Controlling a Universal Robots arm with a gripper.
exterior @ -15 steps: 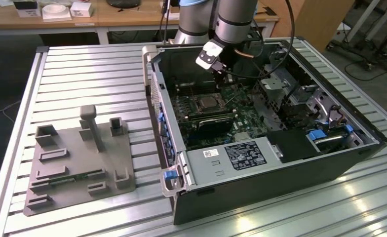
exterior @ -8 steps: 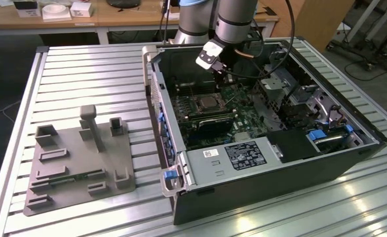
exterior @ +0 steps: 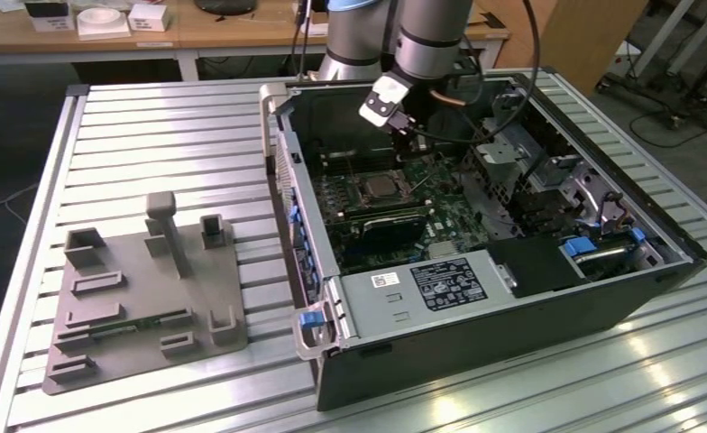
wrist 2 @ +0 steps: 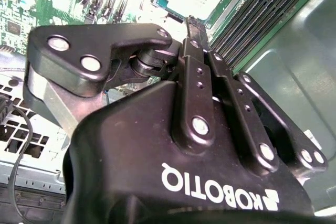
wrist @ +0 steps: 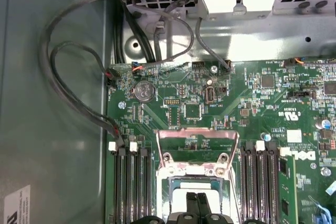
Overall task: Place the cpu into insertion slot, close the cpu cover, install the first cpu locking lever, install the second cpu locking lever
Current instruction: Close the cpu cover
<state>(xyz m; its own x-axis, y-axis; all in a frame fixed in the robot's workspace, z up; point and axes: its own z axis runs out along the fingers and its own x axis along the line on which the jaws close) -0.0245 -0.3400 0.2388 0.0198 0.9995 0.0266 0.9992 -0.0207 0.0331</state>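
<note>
I see computer case (exterior: 486,271) on tabletop (exterior: 161,117), toward exterior view's right edge; fixture plate (exterior: 125,307) beside it, by opposite edge. Insertion slot (exterior: 371,189) inside case, between memory slots (wrist: 131,182).

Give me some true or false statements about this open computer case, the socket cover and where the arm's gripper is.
1. The computer case lies open on the slatted table. True.
2. The cpu cover is shut flat over the insertion slot. False: it stands raised.
3. The grey fixture sits to the exterior view's right of the case. False: it sits to its left.
4. The gripper is inside the case, at the insertion slot. True.
</note>
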